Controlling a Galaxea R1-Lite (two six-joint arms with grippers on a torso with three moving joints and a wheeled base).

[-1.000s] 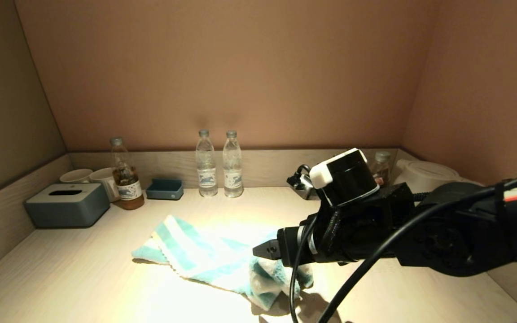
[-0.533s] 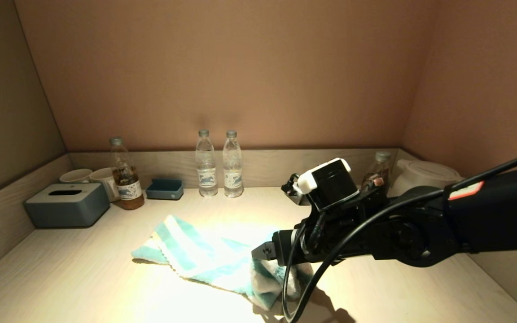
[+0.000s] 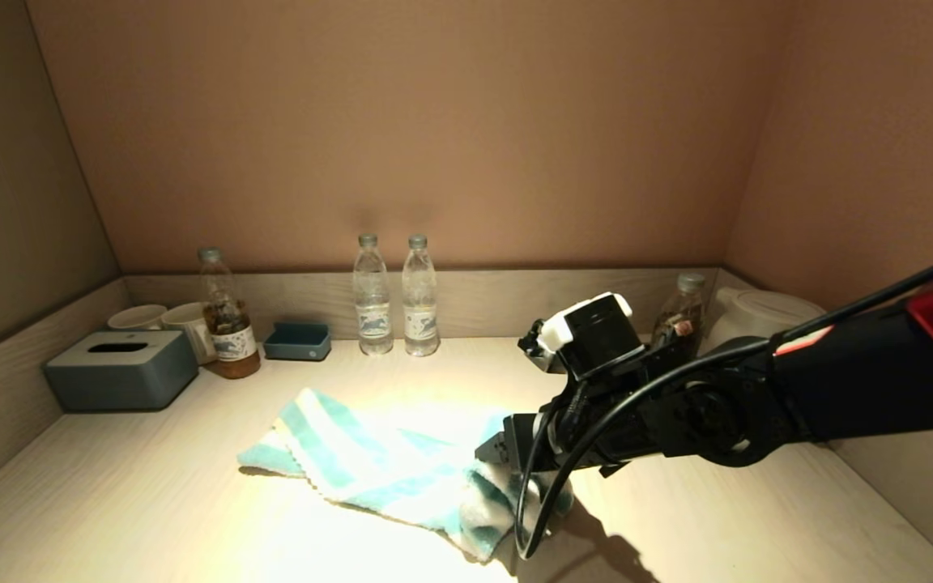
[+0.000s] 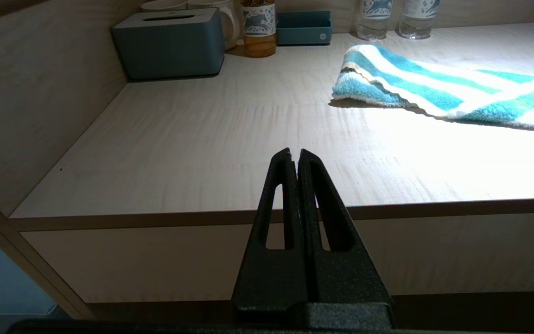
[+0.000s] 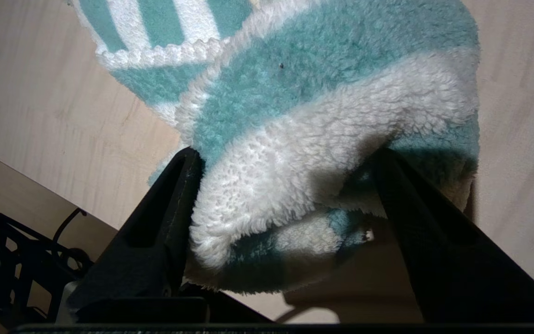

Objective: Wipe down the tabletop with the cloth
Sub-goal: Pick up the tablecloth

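Lay spread on the tabletop [image 3: 151,494], the striped teal-and-white terry cloth [image 3: 377,470], mid-counter and nearer the front edge than the back rim, its right end bunched into a fold. Reached in from the counter's right side, the right gripper [image 5: 285,155], fingers [image 5: 155,222] spread wide on either side of that bunched end, fluffy pile filling the gap between them and brushing the inner face of at least one; not pinched tight, so no firm hold to be made out. Hung parked off the front edge of the counter, the left gripper [image 4: 295,155], fingers pressed together with nothing between them. Stood along the back rim: two clear water bottles [image 3: 394,295] near the middle, a bottle of amber drink [image 3: 227,316] and a small blue tray [image 3: 298,342] further left, two white cups [image 3: 163,320] and a grey-blue tissue box [image 3: 121,369] in the back left corner, a white kettle [image 3: 766,316] in the back right corner
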